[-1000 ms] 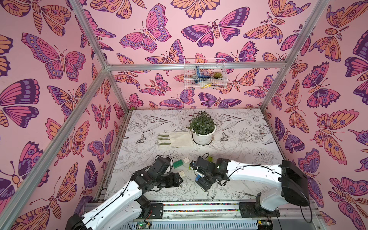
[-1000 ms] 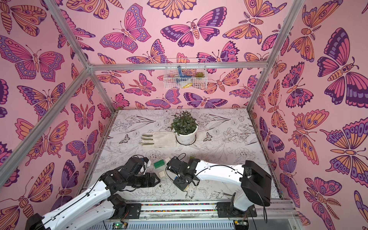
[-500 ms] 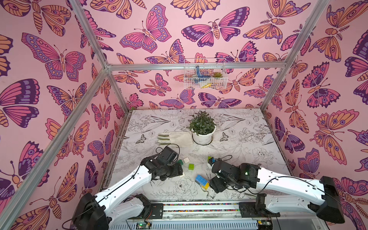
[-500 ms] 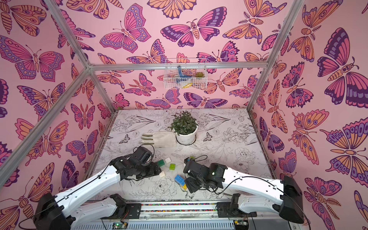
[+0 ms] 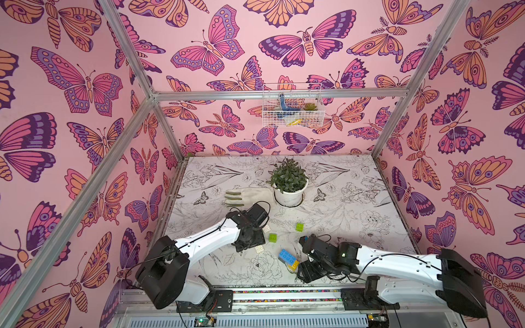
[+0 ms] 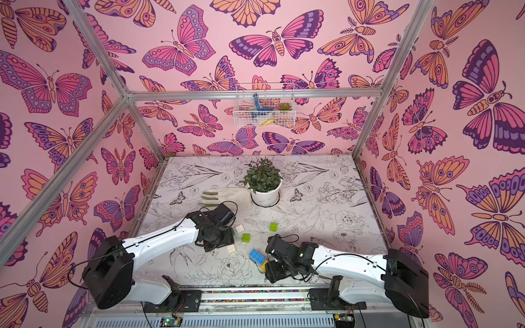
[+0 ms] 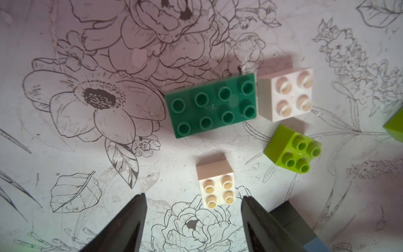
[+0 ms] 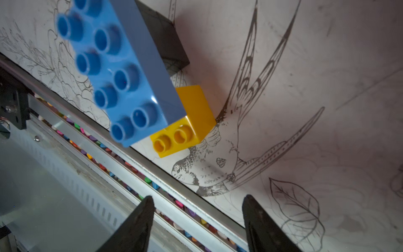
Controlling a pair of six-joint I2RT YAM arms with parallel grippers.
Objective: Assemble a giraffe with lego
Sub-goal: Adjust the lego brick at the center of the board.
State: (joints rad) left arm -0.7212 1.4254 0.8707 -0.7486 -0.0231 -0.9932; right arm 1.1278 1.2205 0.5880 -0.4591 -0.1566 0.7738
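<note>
A long blue brick (image 8: 122,65) rests on a yellow brick (image 8: 187,122) and a black brick (image 8: 165,43) near the table's front edge, also visible in both top views (image 5: 287,255) (image 6: 257,255). My right gripper (image 8: 196,198) is open and empty, just right of this stack, over the table near its front edge. My left gripper (image 7: 193,198) is open and empty, with a white brick (image 7: 217,185) just beyond its fingertips. Past that lie a dark green long brick (image 7: 210,104), another white brick (image 7: 286,93) and a lime brick (image 7: 293,150). A second lime brick (image 5: 299,226) lies farther out.
A potted plant (image 5: 289,181) stands at mid-table with a pale glove (image 5: 250,196) beside it. A wire basket (image 5: 292,109) hangs on the back wall. A metal rail (image 8: 152,174) with coloured beads runs along the front edge. Pink walls close in three sides.
A second ago both grippers were close together at the table's middle. They have since parted: the left went over the loose bricks, the right drew back to the front edge, leaving the blue stack on the table.
</note>
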